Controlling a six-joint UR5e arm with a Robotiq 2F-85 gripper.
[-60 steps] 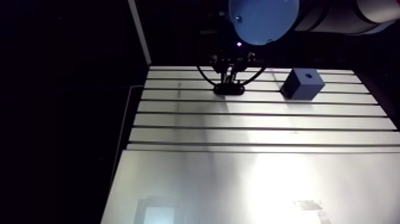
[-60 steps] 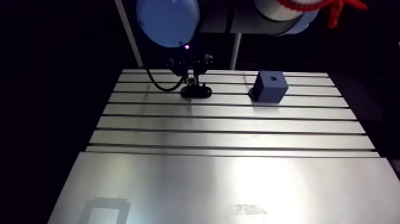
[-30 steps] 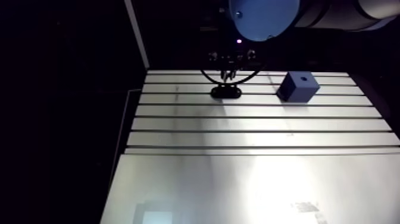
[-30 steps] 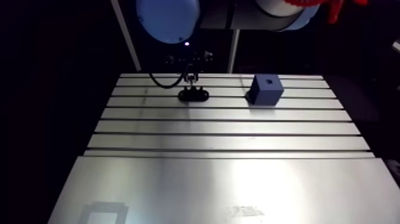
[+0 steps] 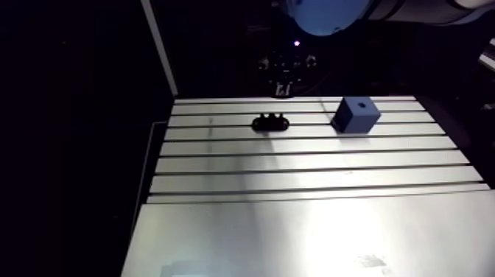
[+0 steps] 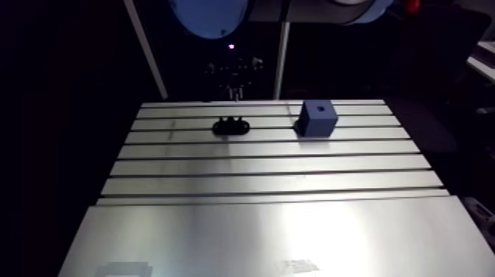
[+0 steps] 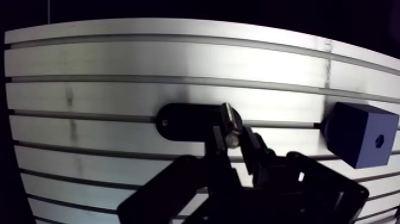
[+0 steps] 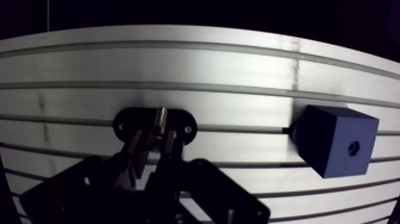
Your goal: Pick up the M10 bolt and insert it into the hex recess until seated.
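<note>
Wrist view down onto slotted aluminium table (image 5: 295, 221). Black two-finger gripper (image 7: 232, 138) up over the far rows. Dark-blue cube block (image 5: 357, 116) far right, flat on the table. Black oval holder (image 5: 269, 123) left of it, well apart. Silvery M10 bolt (image 7: 230, 124) pinched between nearly closed fingertips, above that holder. Small hex recess (image 8: 353, 147) showing in the cube's face.

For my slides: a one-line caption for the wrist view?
M10 bolt clamped in the gripper above a black oval holder; blue block with hex recess beside it.
</note>
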